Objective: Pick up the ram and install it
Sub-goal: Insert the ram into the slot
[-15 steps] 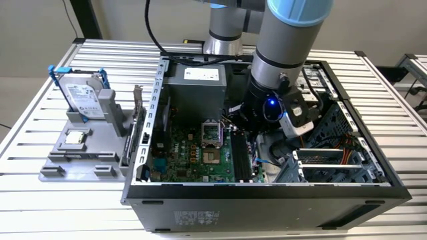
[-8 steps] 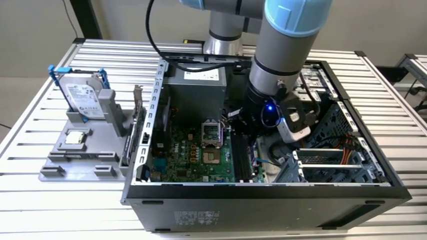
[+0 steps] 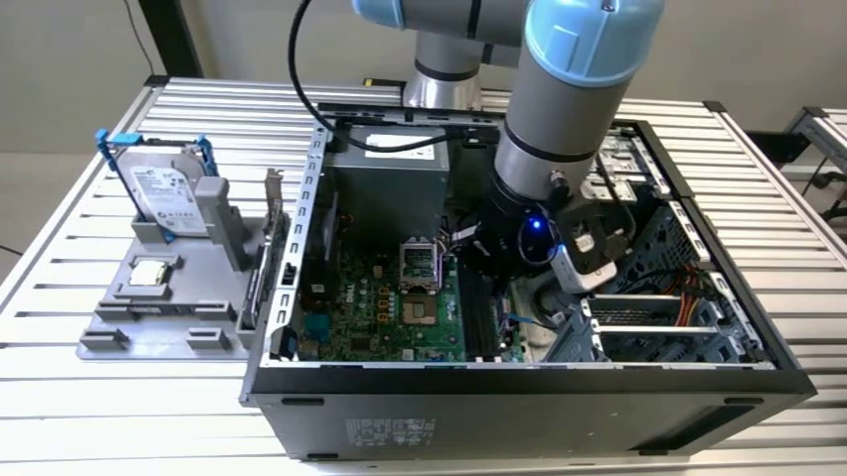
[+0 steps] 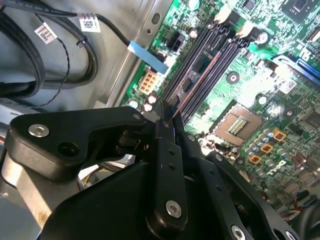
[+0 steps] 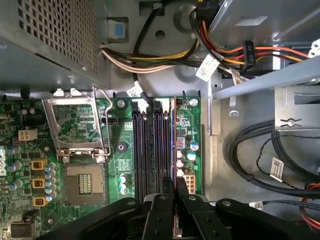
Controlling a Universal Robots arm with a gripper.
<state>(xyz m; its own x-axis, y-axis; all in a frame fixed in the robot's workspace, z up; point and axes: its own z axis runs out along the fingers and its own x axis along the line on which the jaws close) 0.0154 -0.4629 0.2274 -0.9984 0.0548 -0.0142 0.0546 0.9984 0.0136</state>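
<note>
My gripper point(image 5: 175, 194) is down inside the open computer case point(image 3: 285, 297), over the green motherboard point(image 3: 384, 307). It is shut on the ram point(image 5: 174, 140), which shows edge-on as a thin stick between the black fingers point(image 4: 167, 150). The ram point(image 4: 197, 80) runs along the black memory slots point(image 5: 147, 150) and stands over the slot nearest the case's metal wall. I cannot tell whether it touches the slot. In the exterior view the arm's wrist point(image 3: 530, 238) covers the gripper and the ram.
The open processor socket point(image 5: 85, 185) lies beside the slots. Cable bundles point(image 5: 260, 165) and a drive cage point(image 3: 662, 317) crowd the other side. The power supply box point(image 3: 384, 183) is at the case's far end. A grey tray point(image 3: 146, 317) outside holds a blue-framed hard drive point(image 3: 166, 198).
</note>
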